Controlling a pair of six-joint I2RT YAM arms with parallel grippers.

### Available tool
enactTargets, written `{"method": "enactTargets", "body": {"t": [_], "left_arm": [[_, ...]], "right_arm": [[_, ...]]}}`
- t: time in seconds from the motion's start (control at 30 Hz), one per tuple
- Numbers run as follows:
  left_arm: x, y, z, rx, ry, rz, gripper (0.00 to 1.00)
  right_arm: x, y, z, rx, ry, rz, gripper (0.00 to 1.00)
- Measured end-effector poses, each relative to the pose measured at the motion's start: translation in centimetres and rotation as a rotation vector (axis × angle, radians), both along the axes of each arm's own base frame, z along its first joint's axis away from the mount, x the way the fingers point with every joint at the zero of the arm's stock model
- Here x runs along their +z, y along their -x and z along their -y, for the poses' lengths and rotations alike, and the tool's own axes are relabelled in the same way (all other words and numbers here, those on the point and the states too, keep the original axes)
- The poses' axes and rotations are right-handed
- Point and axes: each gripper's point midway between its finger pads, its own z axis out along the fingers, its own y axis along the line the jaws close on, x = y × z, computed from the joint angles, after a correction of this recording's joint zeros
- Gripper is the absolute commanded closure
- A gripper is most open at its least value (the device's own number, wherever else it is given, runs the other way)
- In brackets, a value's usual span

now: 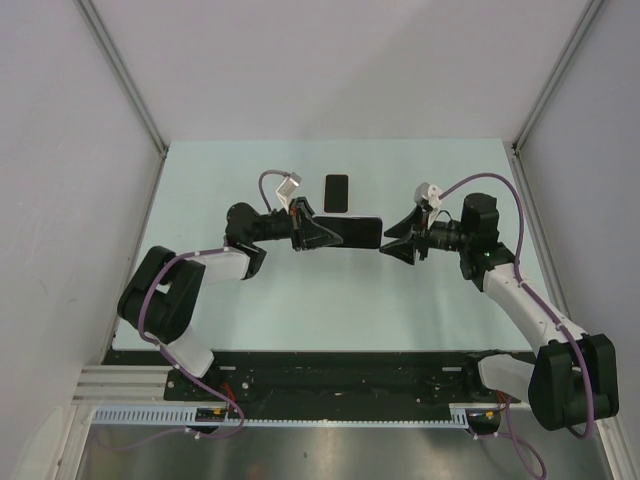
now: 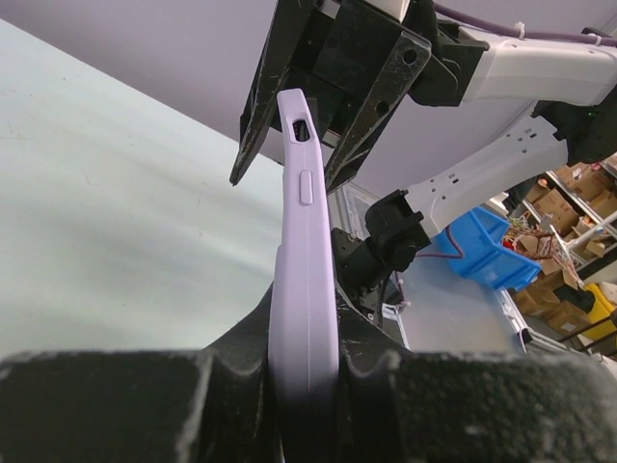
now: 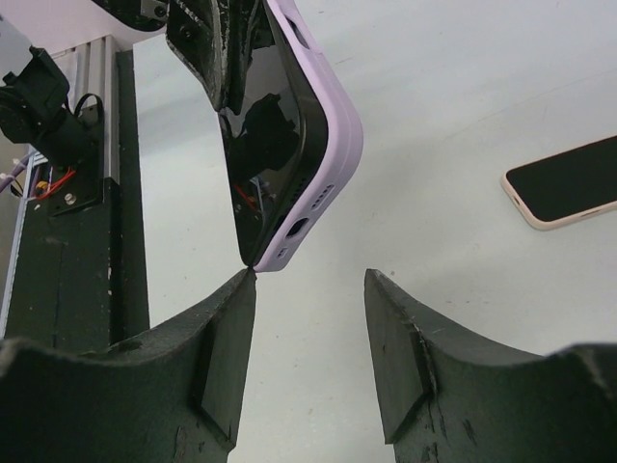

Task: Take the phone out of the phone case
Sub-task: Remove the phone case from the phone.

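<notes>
My left gripper (image 1: 312, 232) is shut on a phone (image 3: 258, 145) in a lilac phone case (image 2: 301, 280) and holds it roughly flat above the table, its black screen showing in the right wrist view. The case (image 3: 333, 116) wraps the phone's back and rim. In the top view the cased phone (image 1: 352, 231) points right toward my right gripper (image 1: 396, 246). The right gripper (image 3: 310, 275) is open with nothing inside, and its left fingertip (image 3: 246, 285) touches the phone's lower corner. The left wrist view shows the case's far end between the right gripper's spread fingers (image 2: 258, 116).
A second dark phone in a beige case (image 1: 336, 193) lies flat on the pale green table (image 1: 300, 300) just behind the grippers; it shows as well in the right wrist view (image 3: 564, 183). White walls enclose the table on three sides.
</notes>
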Motion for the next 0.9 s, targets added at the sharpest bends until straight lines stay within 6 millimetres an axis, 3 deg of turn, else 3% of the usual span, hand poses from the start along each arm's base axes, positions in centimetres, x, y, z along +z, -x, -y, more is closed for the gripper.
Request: {"method": "enactTargets", "body": {"t": [0.9], "left_arm": [[0.0, -1.3, 0.1, 0.070, 0.011, -0.021, 1.00]], "right_arm": [[-0.6, -2.8, 0.2, -0.156, -0.016, -0.093, 0.48]]}}
